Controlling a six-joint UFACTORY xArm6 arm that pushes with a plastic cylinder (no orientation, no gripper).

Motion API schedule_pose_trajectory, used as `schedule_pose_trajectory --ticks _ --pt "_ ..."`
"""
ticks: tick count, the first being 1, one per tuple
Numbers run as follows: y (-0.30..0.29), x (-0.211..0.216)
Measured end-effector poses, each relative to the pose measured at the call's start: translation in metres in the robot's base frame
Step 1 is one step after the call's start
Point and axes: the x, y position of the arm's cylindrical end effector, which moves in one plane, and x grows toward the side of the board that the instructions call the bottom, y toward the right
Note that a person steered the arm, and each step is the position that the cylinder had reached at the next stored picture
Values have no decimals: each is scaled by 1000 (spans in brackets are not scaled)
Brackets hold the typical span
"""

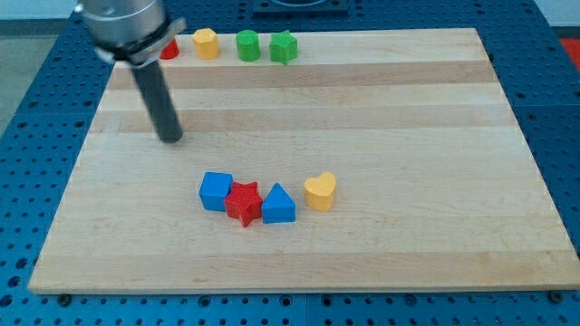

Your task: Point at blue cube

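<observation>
The blue cube (216, 191) sits low on the wooden board (408, 136), left of centre. A red star (243, 202) touches its right side, and a blue triangular block (278, 205) touches the star. A yellow heart (320, 191) lies just right of them, apart. My tip (170, 139) rests on the board up and to the left of the blue cube, a clear gap away from it.
Along the view's top edge stand a red block (169, 49), partly hidden by the arm, a yellow block (207, 43), a green cylinder (247, 45) and a green star (284, 47). A blue perforated table surrounds the board.
</observation>
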Motion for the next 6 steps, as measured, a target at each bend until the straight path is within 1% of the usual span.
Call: schedule_pose_trajectory --ticks 1,2,4,5,6 --pt "-17 46" --pt "-16 75" --pt "31 120" --pt "57 127" --pt "74 123"
